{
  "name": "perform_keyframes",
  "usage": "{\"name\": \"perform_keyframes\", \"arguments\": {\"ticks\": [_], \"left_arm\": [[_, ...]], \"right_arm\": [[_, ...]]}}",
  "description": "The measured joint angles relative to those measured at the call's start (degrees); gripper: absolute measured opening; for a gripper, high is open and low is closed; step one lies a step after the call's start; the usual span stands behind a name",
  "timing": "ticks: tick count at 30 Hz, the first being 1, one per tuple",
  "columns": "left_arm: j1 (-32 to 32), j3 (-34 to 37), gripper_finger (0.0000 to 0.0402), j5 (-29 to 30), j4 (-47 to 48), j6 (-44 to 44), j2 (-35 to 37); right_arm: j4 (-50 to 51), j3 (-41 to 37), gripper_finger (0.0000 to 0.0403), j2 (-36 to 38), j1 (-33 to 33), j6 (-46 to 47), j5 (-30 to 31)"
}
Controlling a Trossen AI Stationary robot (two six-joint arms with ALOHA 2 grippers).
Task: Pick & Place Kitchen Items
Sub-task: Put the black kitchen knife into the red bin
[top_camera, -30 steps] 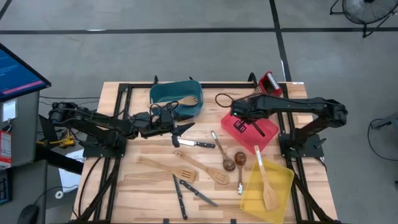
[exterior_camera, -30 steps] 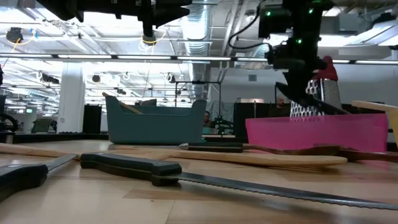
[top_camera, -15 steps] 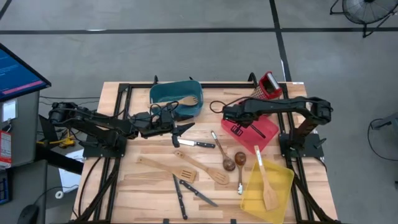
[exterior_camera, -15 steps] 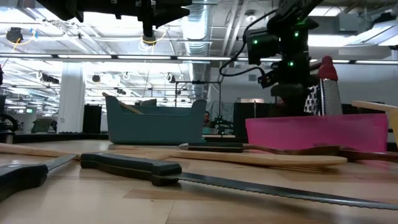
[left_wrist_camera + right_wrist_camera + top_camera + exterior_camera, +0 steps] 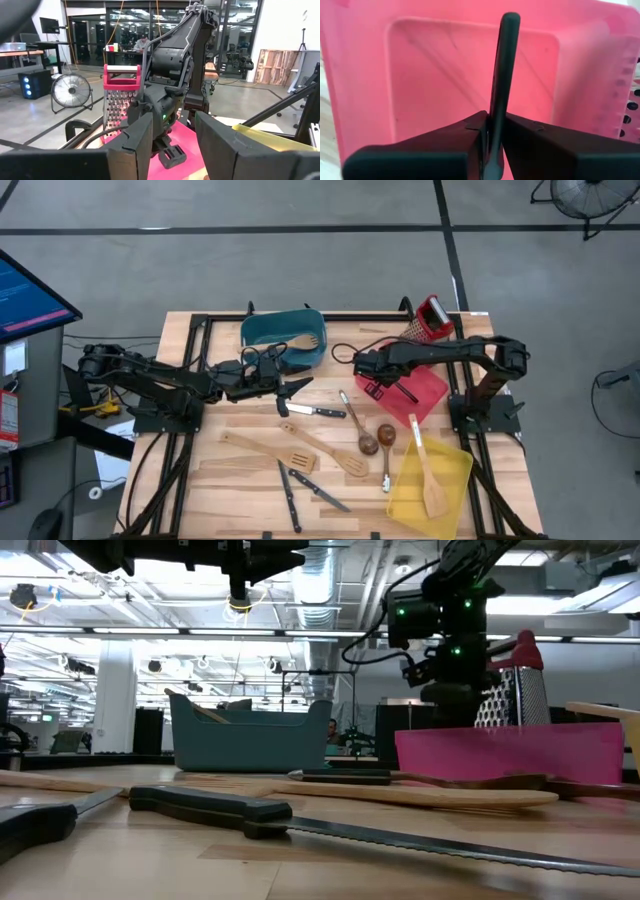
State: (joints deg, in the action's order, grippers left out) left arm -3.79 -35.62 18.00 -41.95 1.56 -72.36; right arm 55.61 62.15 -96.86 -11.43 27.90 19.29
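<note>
On the near part of the counter (image 5: 250, 465) lie two black-handled knives (image 5: 305, 485), close together, the serrated one (image 5: 330, 825) filling the foreground of the low view. Just right of them the yellow bin (image 5: 432, 480) holds a pale wooden spatula (image 5: 430, 480), with the spatula's handle resting across its far rim. A slotted turner (image 5: 270, 450) and a longer wooden spoon (image 5: 325, 448) lie just behind the knives, towards the middle of the counter. Right of these sit two dark-bowled spoons (image 5: 378, 438), side by side, with a third knife (image 5: 315, 411) just beyond the turner.

The left gripper (image 5: 290, 388) hangs above the counter just left of centre, near that third knife; its jaws stand parted with nothing between them, as the left wrist view shows.

The right gripper (image 5: 375, 375) is down inside the red bin (image 5: 425, 395), right of centre. In the right wrist view its jaws (image 5: 487, 135) are pressed against a black knife handle (image 5: 502, 75) on both sides, gripping it, with the handle standing over the bin's floor. The blade cannot be seen in that view.

Farther back, a grater with a red handle (image 5: 432, 315) stands at the far right corner, just behind the red bin. The teal bin (image 5: 283, 332) sits at the far edge left of centre, holding a wooden utensil (image 5: 303, 342).
</note>
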Motion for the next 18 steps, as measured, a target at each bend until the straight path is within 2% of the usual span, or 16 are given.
{"name": "perform_keyframes", "arguments": {"ticks": [18], "left_arm": [[0.00, 0.00, 0.0131, 0.00, 0.07, 0.00, 0.00]], "right_arm": [[-5.82, -3.20, 0.0049, 0.04, 1.39, 0.02, 0.17]]}}
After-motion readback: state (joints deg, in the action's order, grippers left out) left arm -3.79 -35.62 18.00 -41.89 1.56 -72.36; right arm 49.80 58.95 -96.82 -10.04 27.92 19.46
